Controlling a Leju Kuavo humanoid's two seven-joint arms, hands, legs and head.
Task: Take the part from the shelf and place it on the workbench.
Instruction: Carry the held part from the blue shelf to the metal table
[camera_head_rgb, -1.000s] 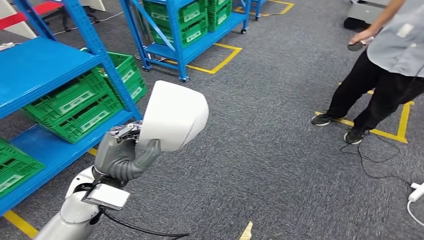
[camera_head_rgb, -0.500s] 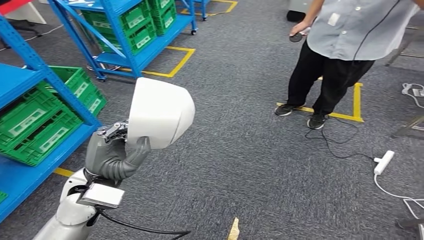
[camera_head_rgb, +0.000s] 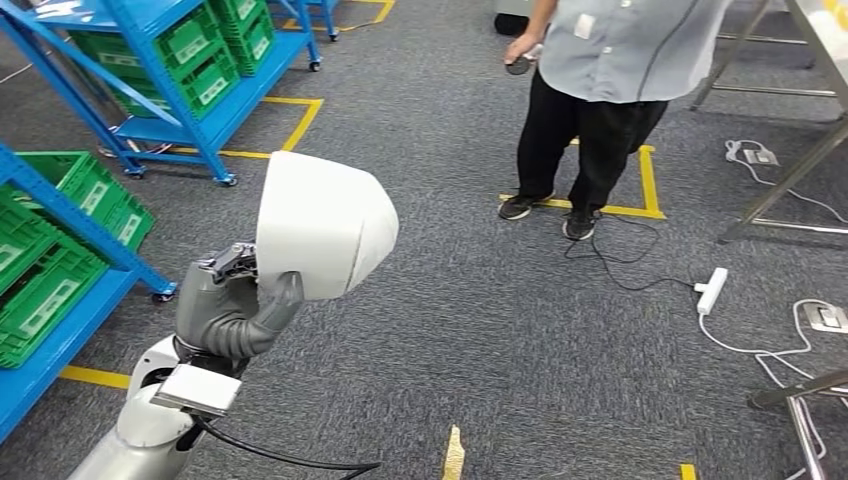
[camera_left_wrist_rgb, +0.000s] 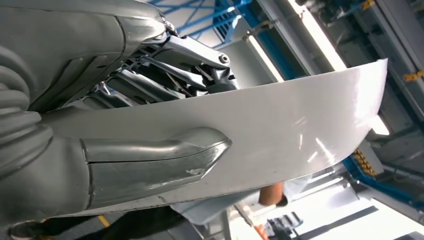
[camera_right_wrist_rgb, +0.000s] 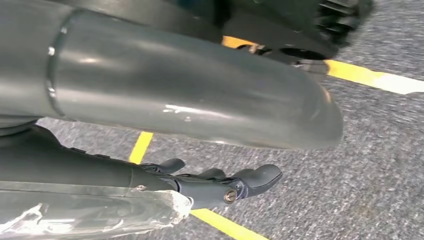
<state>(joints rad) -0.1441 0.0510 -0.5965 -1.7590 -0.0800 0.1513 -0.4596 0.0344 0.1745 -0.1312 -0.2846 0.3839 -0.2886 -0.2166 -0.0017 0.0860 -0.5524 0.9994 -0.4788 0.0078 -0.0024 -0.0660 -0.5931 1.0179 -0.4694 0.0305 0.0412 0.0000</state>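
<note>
Carrying the white part (camera_head_rgb: 325, 225) in our left robot hand (camera_head_rgb: 232, 305), we have it lifted clear of the blue shelf (camera_head_rgb: 60, 225) and out over the grey carpet (camera_head_rgb: 480, 330). The left wrist view shows how we have it: our thick grey thumb (camera_left_wrist_rgb: 155, 160) lies flat across one face of the shell while the darker fingers (camera_left_wrist_rgb: 170, 62) press on the other side near its edge, so the part is pinched between them. Our right robot hand (camera_right_wrist_rgb: 215, 182) hangs low over the floor, fingers loosely extended and apart, with nothing in it.

We judge the part to be a thin, stiff moulded cover, light for its bulk. Its glossy, curved surface looks slippery, and we are holding it at one rim with most of the shell standing out beyond the grip, so it could pivot or slide if jolted. A hold on the edge, thumb against fingers, seems the only workable one; the broad domed face offers nothing to close around.

A person (camera_head_rgb: 610, 60) stands ahead on the carpet, holding a small dark object, with a white power strip (camera_head_rgb: 712, 290) and cables nearby. Metal legs (camera_head_rgb: 790, 170) at the far right may belong to the worktop; we cannot tell.
</note>
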